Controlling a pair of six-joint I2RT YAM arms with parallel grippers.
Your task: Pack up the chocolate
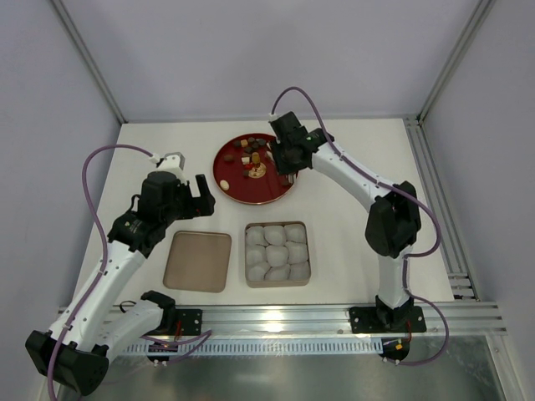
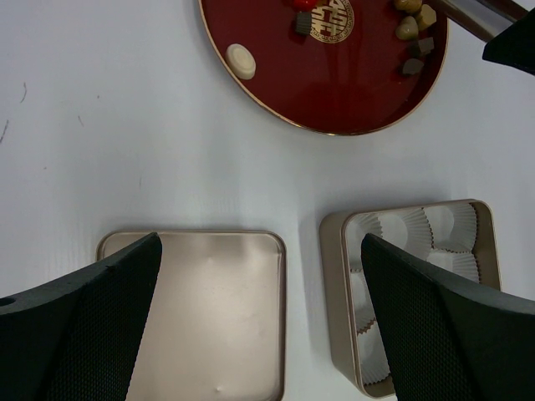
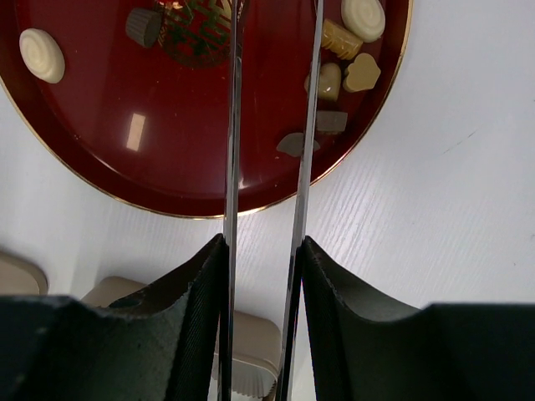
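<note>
Several chocolates (image 3: 343, 82) lie on the red plate (image 3: 100, 167), so we hold our right gripper (image 3: 269, 50) above them, its tweezer blades narrowly apart with nothing between, while our left gripper (image 2: 259, 326) waits wide open over the tin lid (image 2: 217, 309).

From my remote view: white desk (image 1: 359, 242), matte, w/ a few faint scuff marks near its left side in the left wrist view. Plain pale grey walls (image 1: 251, 50) enclose it on back, left and right. Aluminium frame posts (image 1: 88, 58) run up the back corners. Slotted alu rail (image 1: 276, 317) along the near edge, another rail (image 1: 435, 209) down the right side. Light even, soft, no hard shadows.
</note>
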